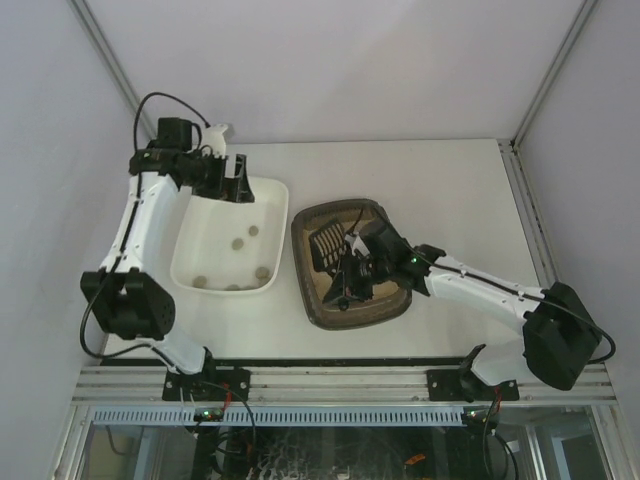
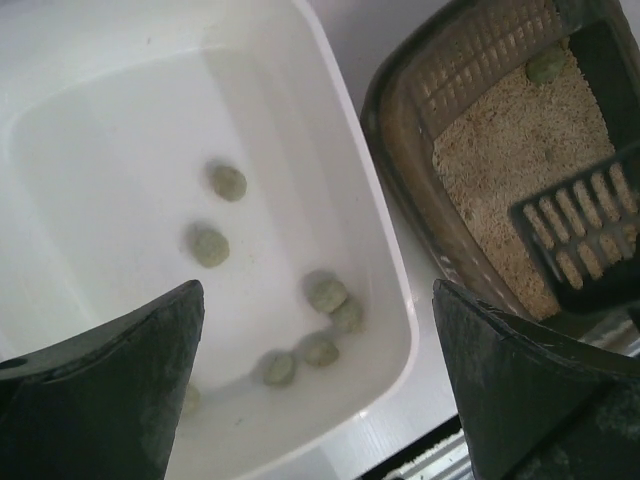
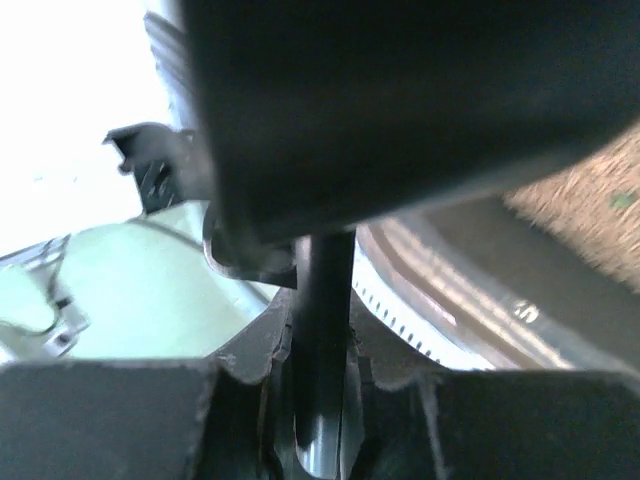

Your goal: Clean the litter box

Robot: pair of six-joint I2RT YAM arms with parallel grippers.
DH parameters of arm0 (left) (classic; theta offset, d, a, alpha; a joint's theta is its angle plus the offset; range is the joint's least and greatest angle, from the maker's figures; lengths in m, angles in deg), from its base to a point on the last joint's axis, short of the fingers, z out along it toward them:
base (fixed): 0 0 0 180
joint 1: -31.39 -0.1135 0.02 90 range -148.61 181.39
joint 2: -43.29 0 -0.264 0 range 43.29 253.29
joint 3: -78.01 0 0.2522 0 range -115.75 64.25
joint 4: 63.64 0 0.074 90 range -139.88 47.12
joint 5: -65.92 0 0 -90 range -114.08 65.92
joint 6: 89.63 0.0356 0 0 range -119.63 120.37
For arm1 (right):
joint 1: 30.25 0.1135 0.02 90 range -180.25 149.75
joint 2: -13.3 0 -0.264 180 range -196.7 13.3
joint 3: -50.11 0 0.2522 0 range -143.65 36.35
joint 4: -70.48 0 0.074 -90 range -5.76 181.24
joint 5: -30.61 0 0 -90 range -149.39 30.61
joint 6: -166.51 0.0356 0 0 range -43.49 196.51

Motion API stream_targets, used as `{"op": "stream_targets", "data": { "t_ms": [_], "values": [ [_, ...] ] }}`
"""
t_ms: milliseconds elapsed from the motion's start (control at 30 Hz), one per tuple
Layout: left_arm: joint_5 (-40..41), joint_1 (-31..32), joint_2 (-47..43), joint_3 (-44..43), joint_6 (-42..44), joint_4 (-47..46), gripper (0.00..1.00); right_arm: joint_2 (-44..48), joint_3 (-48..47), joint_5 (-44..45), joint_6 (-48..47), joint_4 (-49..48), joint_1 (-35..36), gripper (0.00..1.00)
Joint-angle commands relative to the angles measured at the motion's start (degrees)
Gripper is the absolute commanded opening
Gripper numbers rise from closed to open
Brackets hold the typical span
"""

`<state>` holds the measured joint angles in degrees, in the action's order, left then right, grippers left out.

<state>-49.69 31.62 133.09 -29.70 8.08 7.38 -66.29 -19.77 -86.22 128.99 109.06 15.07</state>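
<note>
Several green clumps [image 2: 210, 246] in white tray [image 2: 392, 290]; litter box [image 2: 400, 125] holds sand [image 2: 510, 150]. Left gripper [image 2: 318, 300] wide, right gripper [image 3: 320, 400] clamping scoop [image 2: 585, 235].

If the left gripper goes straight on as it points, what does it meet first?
Likely the floor of the white tray, by the greenish lumps; the left gripper hangs open above it. Depth unclear.

I am seeing the litter box [image 1: 345, 318] lying just right of the tray [image 1: 195, 250], pellets [image 2: 228, 182] lying in the tray, scoop [image 2: 585, 235] held over the box.
</note>
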Motion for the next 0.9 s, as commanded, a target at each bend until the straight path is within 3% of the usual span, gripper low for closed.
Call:
{"op": "stream_targets", "data": {
  "t_ms": [0,133,333,500,600,867],
  "values": [
    [1.91,4.94,7.13,-9.29,-0.23,-2.55,1.00,7.54,10.00,-18.36,20.02,-23.85,-2.61,0.00],
    [4.59,9.58,14.40,-14.98,-3.15,-8.49,1.00,12.49,18.38,-20.74,35.55,-35.47,-5.95,0.00],
    [3.26,15.06,25.56,-24.39,-4.64,-16.64,0.98,14.34,19.20,-19.98,44.06,-32.89,-8.89,0.00],
    [0.35,20.04,30.60,-24.95,-5.03,-25.15,0.98,11.46,19.20,-21.37,54.65,-37.29,-11.35,0.00],
    [-2.23,22.37,31.07,-21.47,-5.53,-30.79,0.97,10.44,19.20,-20.51,59.98,-34.39,-13.07,0.00],
    [-4.81,26.47,25.32,0.52,-8.12,-57.48,0.99,9.51,18.13,-16.57,65.26,-27.99,-14.56,0.00]
  ]
}}
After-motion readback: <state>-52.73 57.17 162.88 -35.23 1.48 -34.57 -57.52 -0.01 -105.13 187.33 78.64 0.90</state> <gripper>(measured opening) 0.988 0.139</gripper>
